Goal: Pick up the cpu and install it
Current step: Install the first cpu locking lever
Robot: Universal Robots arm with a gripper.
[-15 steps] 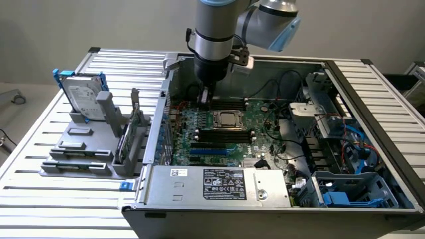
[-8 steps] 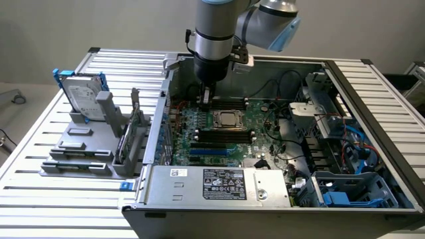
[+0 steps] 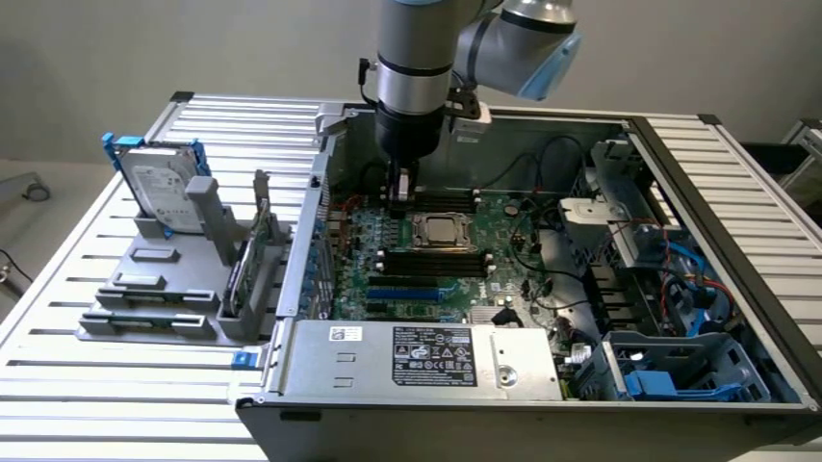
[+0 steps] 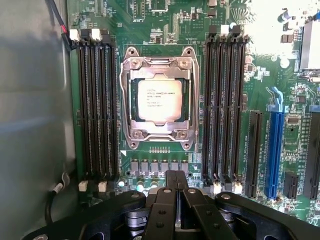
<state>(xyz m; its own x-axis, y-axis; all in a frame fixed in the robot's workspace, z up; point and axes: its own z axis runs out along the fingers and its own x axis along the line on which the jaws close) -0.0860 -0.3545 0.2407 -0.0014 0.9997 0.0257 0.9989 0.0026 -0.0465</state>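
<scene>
Since the cpu sits flat in its socket, we hold our tool, pressed together and empty, straight and gentle beside it.

A table of pale ribbed aluminium slats is seen carrying everything. An open dark-grey computer case, lying on its side, is set on the half toward the exterior view's right. A grey plastic parts rack is placed just beside it, toward the exterior view's left, on the slats. Bare slats are left exposed around both.
</scene>
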